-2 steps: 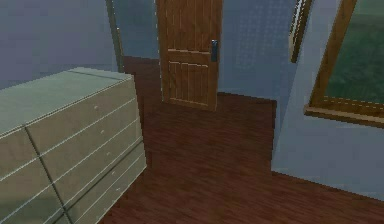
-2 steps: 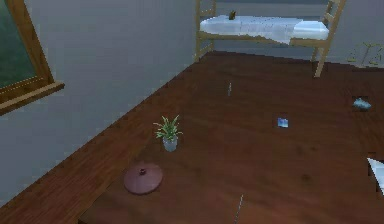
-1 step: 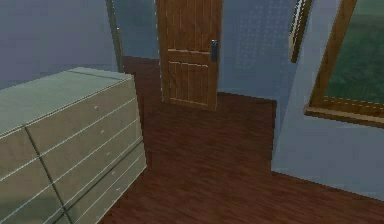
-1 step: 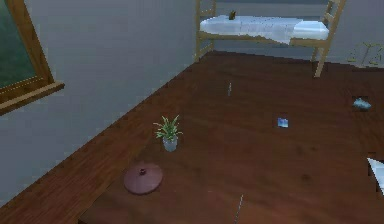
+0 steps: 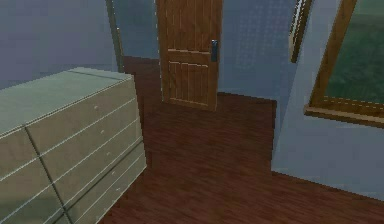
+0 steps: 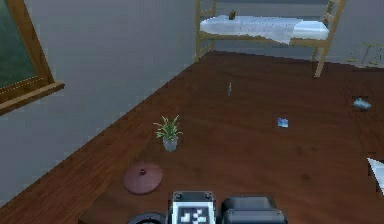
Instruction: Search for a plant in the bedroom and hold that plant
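The small plant with thin green spiky leaves in a pale grey pot (image 6: pixel 168 133) stands upright on the dark red-brown plank floor (image 6: pixel 260 160), near the blue-grey wall (image 6: pixel 110 70). It sits at about eleven o'clock from the white black-marked square (image 6: pixel 196 213) on my arm. A flat, round, dusty-pink disc (image 6: pixel 144 179) lies on the floor at seven o'clock from the plant, near it but apart.

The dark-bodied gripper (image 6: pixel 150 217) barely shows at the bottom edge. I cannot make out its far end, so I cannot tell whether it is released, clenched or carrying anything.

I judge the plant light and easy to tip. The leaves look soft and would bend or slip through the fingers, so I would not take it there. The pot looks stiff, smooth and possibly breakable, so I would grasp its wall low, under the foliage, from the side.

The wooden-framed bed with pale bedding (image 6: pixel 265 30) is at one o'clock, well apart.
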